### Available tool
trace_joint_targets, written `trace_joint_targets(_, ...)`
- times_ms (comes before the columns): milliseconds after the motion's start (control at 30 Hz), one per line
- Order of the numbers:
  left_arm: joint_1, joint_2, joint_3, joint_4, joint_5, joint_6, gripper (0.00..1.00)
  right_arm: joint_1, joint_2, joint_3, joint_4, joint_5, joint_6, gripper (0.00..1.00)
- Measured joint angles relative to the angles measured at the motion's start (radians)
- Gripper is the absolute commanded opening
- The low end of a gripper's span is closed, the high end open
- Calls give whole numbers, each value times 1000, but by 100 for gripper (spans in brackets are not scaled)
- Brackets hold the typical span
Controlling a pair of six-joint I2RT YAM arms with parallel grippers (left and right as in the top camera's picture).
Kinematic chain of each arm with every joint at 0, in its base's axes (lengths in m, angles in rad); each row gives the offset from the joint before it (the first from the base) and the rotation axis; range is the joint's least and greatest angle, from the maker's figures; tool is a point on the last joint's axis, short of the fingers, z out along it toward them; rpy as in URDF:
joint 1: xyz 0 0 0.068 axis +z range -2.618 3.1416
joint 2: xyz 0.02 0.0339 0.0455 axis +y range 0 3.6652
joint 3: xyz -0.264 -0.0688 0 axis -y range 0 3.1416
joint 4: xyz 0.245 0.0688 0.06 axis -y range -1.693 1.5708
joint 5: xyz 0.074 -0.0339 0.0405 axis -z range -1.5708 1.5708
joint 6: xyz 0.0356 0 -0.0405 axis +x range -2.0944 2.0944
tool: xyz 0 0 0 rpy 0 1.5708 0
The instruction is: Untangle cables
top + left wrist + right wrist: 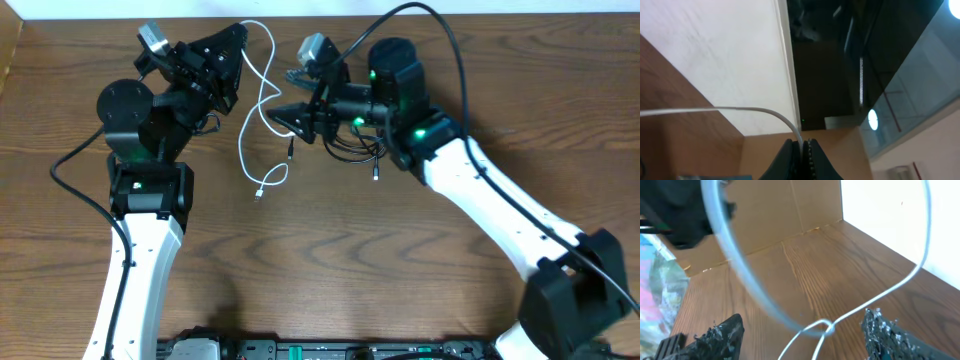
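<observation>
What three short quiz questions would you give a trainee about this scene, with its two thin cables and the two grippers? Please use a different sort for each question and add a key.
1. True or false: the left gripper is shut on the thin white cable.
2. Choose one. The jaws of the right gripper stand: A) open, with the white cable passing between them; B) fully shut; C) out of every view.
3. Fill the gap: in the overhead view, the thin black cable lies on the brown wooden table, close to the ____ arm.

Key: 1 true; 2 A; 3 right.
</observation>
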Motion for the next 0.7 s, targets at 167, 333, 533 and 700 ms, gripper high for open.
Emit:
trace_joint_targets(167, -10, 0, 0, 0, 15, -29, 7, 14, 79, 0, 105, 15, 44, 59)
trace_joint_targets(333, -21, 0, 0, 0, 19, -41, 7, 28, 122, 0, 160, 27, 60, 1)
trace_joint_targets(533, -22, 0, 0, -11, 4, -16, 8, 29, 123, 0, 118, 30, 68, 1)
trace_joint_targets(700, -21, 0, 1, -131, -67, 98, 36, 19, 123, 0, -20, 34, 69, 1)
